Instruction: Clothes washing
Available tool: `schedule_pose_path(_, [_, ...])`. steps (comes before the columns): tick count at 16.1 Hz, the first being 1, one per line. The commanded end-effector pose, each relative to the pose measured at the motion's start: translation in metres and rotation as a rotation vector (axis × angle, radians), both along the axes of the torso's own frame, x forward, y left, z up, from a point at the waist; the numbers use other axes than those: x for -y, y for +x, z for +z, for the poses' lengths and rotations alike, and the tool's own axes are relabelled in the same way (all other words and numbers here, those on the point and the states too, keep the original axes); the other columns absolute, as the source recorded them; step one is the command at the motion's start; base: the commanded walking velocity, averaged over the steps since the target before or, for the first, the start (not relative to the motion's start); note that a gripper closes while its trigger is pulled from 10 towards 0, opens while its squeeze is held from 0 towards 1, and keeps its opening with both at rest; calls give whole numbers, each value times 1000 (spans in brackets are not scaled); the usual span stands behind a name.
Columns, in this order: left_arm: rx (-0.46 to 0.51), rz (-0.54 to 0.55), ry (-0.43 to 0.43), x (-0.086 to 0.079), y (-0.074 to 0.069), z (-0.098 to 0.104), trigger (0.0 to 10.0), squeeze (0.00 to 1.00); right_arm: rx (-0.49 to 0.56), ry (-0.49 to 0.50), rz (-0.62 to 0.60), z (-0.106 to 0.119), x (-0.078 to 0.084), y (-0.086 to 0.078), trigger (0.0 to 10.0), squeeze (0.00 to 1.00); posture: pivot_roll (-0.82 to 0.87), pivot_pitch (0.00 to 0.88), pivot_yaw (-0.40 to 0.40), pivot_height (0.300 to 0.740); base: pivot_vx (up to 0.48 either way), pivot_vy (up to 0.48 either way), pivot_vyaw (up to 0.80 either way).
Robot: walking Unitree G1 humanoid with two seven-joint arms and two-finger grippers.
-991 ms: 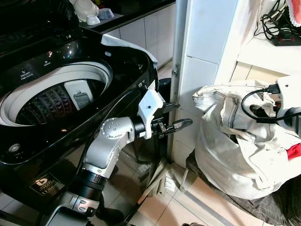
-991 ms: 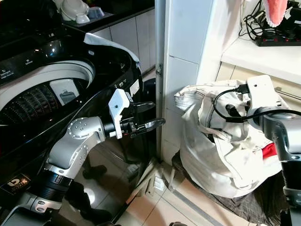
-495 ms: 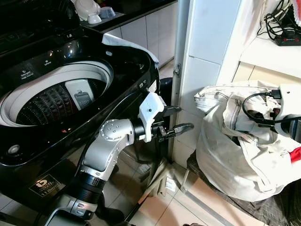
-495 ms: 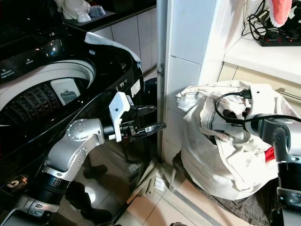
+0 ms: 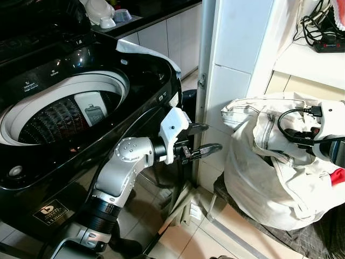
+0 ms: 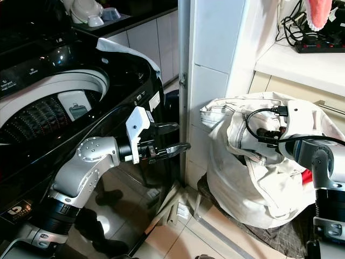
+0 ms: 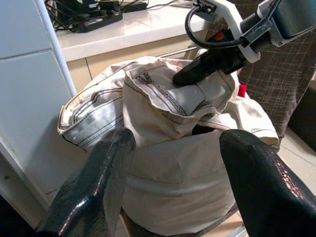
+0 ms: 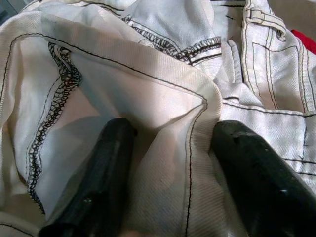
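Tiled floor (image 5: 215,237) runs beneath a cramped laundry corner, with a white pillar (image 5: 237,48) standing between the machine and the clothes. Nearest the camera, the left arm bends up from below, elbow low and forearm level, and its left gripper (image 5: 202,139) hangs in the air just in front of the pillar, pointing toward the laundry bag (image 5: 269,178). Its two black fingers are spread wide and hold nothing; the left wrist view looks between them straight at the bag.

That cream bag sits on a low dark chair beside the pillar, upright and bulging, its long axis roughly vertical and its mouth turned upward. Pale clothes (image 8: 163,98) with dark stitched seams fill the opening, and a scrap of red cloth (image 6: 306,176) shows at the side away from the pillar.

The right arm reaches in from the far side of the bag, wrist bent down, and the right gripper (image 7: 207,66) is pushed into the mouth. Its wrist view shows what the head views hide: both fingers parted with a fold of cream fabric lying between them, not pinched.

On the pillar's other side stands the black washing machine (image 5: 135,86), lid up, its drum (image 5: 59,116) open to the ceiling. Behind the bag, a shelf (image 5: 307,62) carries a power strip (image 5: 328,44) and tangled cables.
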State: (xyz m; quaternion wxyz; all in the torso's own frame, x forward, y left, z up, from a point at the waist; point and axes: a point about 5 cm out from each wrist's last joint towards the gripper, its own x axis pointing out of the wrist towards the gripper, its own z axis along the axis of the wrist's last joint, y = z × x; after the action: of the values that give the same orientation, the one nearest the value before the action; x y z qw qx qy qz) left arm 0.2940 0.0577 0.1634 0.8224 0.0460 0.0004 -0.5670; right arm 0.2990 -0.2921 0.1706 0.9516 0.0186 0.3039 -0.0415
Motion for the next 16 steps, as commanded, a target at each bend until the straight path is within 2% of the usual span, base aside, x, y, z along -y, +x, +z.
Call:
schedule_pose_path(1, [15,-8,2,-1,-1,4,10000,0,-16,41,5,-4,-1,-2,0,0,-126,0,76,740,0,0,0])
schedule_pose_path(16, [11,27,12,-3,2,3,10000,0,51,74,-1,7,-1,3,0,0,-121,0,73,740,0,0,0])
